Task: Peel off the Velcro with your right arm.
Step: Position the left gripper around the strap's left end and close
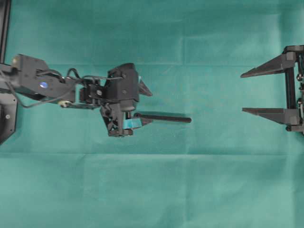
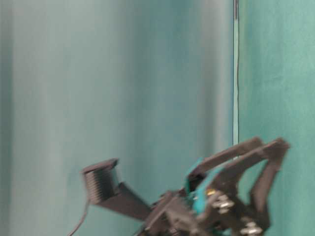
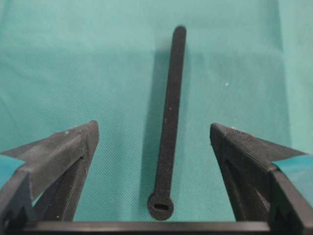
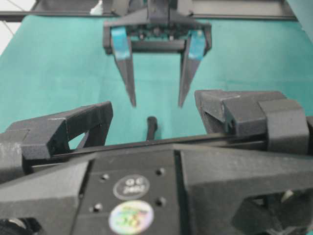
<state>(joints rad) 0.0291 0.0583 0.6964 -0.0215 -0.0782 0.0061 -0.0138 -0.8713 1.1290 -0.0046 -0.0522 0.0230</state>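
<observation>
The Velcro (image 1: 164,118) is a thin black strip lying flat on the green cloth, and its far tip also shows in the right wrist view (image 4: 151,123). Its rounded, slotted end (image 3: 160,206) lies between the teal-padded fingers of my left gripper (image 3: 152,128), which is open and straddles that end (image 1: 151,107) without touching it. My right gripper (image 1: 242,93) stands open at the right edge, well apart from the strip's free tip, with nothing between its all-black fingers (image 4: 73,128).
Green cloth (image 1: 156,190) covers the whole table. The left arm (image 1: 42,83) reaches in from the left edge, with a black frame rail (image 1: 4,28) behind it. In the table-level view the left gripper (image 2: 241,157) shows blurred against a green backdrop.
</observation>
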